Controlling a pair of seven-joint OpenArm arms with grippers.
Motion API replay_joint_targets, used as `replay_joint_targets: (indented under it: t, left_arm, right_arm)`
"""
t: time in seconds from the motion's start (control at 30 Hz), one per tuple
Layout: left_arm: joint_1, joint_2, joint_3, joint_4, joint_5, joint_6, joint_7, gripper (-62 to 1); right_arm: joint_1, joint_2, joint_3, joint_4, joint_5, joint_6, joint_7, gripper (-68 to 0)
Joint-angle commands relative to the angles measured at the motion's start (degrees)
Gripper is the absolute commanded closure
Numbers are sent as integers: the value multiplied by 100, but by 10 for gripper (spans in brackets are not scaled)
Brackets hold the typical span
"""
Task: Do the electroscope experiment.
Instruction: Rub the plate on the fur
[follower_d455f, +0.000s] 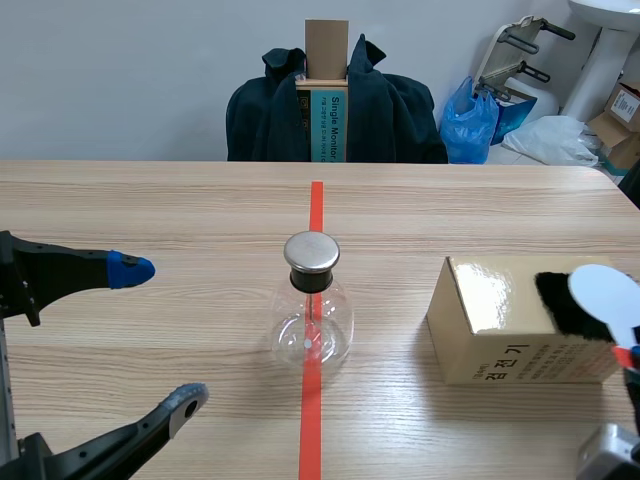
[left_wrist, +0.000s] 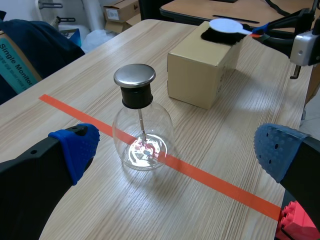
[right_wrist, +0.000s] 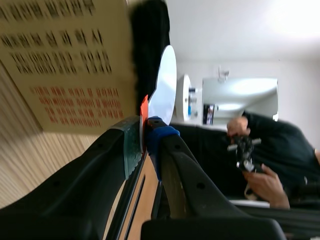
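Note:
The electroscope (follower_d455f: 313, 310) is a clear glass flask with a metal cap, standing on the red tape line at the table's middle. It also shows in the left wrist view, electroscope (left_wrist: 140, 122) ahead of and between the fingers. My left gripper (follower_d455f: 160, 335) stands open at the near left, apart from the flask. A white paddle (follower_d455f: 607, 295) with a red handle lies over a black fur patch (follower_d455f: 565, 303) on a cardboard box (follower_d455f: 500, 325). My right gripper (right_wrist: 144, 137) is shut on the paddle's (right_wrist: 164, 85) red handle beside the box (right_wrist: 65, 65).
A chair draped with a dark jacket (follower_d455f: 335, 105) stands behind the table's far edge. Boxes and a blue bag (follower_d455f: 470, 120) sit on the floor at the back right. A person (right_wrist: 270, 150) shows in the right wrist view's background.

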Motion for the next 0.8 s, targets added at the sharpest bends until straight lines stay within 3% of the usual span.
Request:
replay_joint_targets:
  t: [0.0,0.07,0.23,0.37,0.4,0.5,0.53,0.67,0.7,0.77]
  left_arm:
    - [-15,31,-52,35,-57,9,-81,-623]
    - [-15,31,-52,35,-57,9,-81,-623]
    - [-15,31,-52,35,-57,11,-81,-623]
    - [-15,31,-52,35,-57,11,-79,-623]
    - [-15,31,-52,35,-57,11,-79,-623]
    - [-15,31,-52,35,-57,11,-79,-623]
    - [-15,31,-52,35,-57,11,-79,-623]
    - [-15,31,-52,35,-57,11,-81,-623]
    - [-15,31,-52,35,-57,11,-81,-623]
    - [-15,31,-52,35,-57,11,-79,-623]
  right_arm:
    - [4,125,15,35,13,59,435,-8]
    - [22,87,-63,35,11,157,774,-8]
    - [15,13,-63,35,11,-42,-356,-8]
    - [24,68,-122,37,9,61,723,-8]
    - [20,55,-142,37,11,35,763,-8]
    - [15,46,-98,37,13,-219,-144,-8]
    - [17,63,-72,37,7,-205,-214,-8]
    - [20,111,-92,37,11,-166,1106,-8]
    - [20,79,-90,37,33,-225,992,-8]
    - [17,9,-90,37,46,-348,153,-8]
